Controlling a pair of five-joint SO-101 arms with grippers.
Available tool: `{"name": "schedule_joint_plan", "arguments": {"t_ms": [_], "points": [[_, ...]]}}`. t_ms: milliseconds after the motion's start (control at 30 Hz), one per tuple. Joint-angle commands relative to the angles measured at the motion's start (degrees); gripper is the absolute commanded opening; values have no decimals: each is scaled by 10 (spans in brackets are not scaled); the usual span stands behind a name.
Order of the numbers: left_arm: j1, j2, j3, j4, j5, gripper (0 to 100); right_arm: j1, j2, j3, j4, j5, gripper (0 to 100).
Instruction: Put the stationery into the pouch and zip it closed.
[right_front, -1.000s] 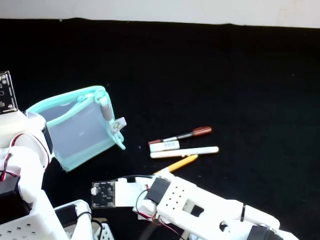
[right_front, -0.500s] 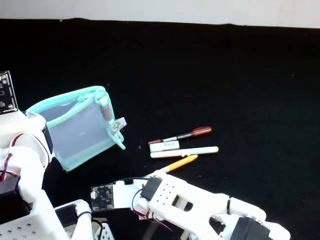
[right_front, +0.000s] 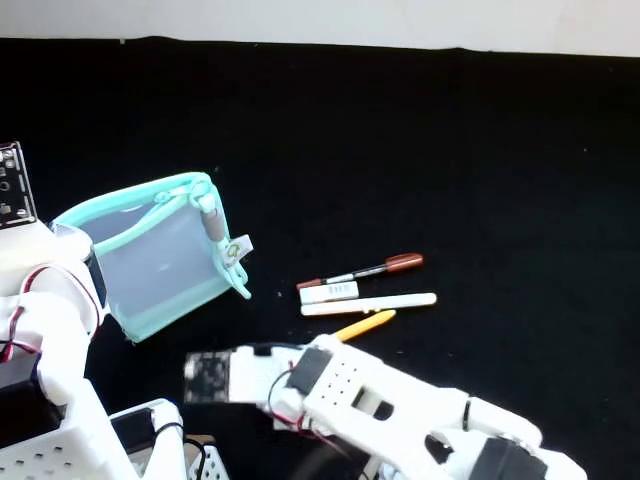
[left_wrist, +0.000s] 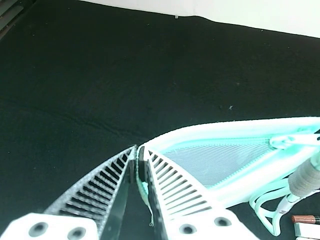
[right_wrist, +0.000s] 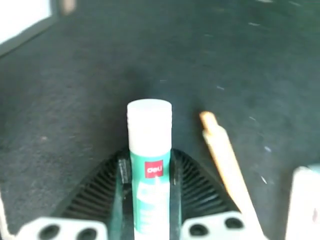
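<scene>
Black table (right_front: 480, 150) under both arms. Mint pouch (right_front: 160, 255) sits at the left, tilted up with its mouth spread. I read my left gripper (left_wrist: 137, 150) as pinched tight on the pouch's rim at one corner. Right arm (right_front: 380, 400) is low at the near edge, and my right gripper (right_wrist: 148, 165) is clamped around a glue stick (right_wrist: 149, 130), cap end poking past the fingertips. Lying close together on the cloth right of the pouch: white pen (right_front: 370, 302), red-capped pen (right_front: 370, 268), yellow pencil (right_front: 362, 325), small white block (right_front: 330, 291).
</scene>
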Motion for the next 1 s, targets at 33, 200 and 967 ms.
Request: {"name": "schedule_joint_plan", "arguments": {"t_ms": [33,200,967], "points": [[-7,1,-7,3,-4,6,66,-62,-73,34,-48,7],[-5,1,-7,3,-4,6,119,-115,-153,75,-139,7],[-4,1,-2,3,-4,6,153,-126,-510,32,-469,7]]}}
